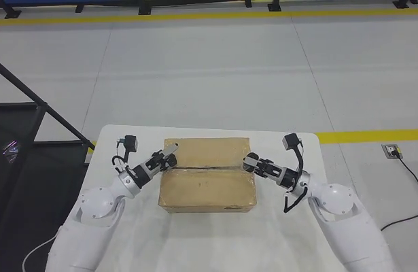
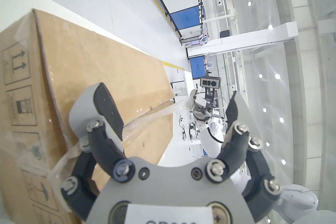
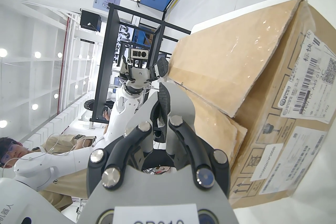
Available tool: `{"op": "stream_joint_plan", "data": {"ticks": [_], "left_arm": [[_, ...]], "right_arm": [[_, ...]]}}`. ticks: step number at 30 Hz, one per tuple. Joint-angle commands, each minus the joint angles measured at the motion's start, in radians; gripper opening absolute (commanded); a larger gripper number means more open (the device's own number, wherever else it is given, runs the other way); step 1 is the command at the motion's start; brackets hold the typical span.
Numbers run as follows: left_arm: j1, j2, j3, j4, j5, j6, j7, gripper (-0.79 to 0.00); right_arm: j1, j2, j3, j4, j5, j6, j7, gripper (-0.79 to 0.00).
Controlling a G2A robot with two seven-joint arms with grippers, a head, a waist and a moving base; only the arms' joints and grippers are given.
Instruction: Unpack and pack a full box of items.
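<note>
A closed brown cardboard box [image 1: 207,180] sits in the middle of the white table [image 1: 195,238], its top flaps meeting along a centre seam. My left gripper [image 1: 169,160] [image 2: 170,109] is open at the seam's left end, one finger [image 2: 107,109] over the box [image 2: 99,59] top. At the seam's opposite end my right gripper [image 1: 249,163] [image 3: 162,101] is shut, seemingly on the end of a clear tape strip [image 2: 157,113] that runs along the seam. The box [image 3: 231,64] flaps gape slightly there. Each wrist view shows the other gripper far off: right gripper [image 2: 198,104], left gripper [image 3: 143,64].
A black frame with dark mesh [image 1: 18,149] stands beside the table's left edge. On the floor at the right lie a socket [image 1: 391,151] and a cable. Bare table surface lies in front of the box.
</note>
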Motion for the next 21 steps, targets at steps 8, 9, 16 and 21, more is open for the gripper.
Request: {"op": "stream_joint_plan", "data": {"ticks": [8,9,16,21], "left_arm": [[0.059,0.007,-0.031,-0.075,-0.009,-0.043,-0.028,0.000],[0.069,0.009,-0.039,-0.087,-0.014,-0.048,-0.033,0.000],[0.095,0.011,-0.056,-0.108,-0.061,-0.044,-0.054,0.000],[0.079,0.011,-0.049,-0.093,-0.040,-0.039,-0.053,0.000]], "right_arm": [[0.000,-0.001,-0.005,0.016,0.004,-0.011,-0.007,-0.785],[0.000,-0.001,-0.006,0.018,0.004,-0.010,-0.007,-0.785],[0.014,-0.004,-0.014,0.035,0.007,-0.006,-0.013,-0.785],[0.020,-0.005,-0.017,0.043,0.006,-0.002,-0.014,-0.785]]}}
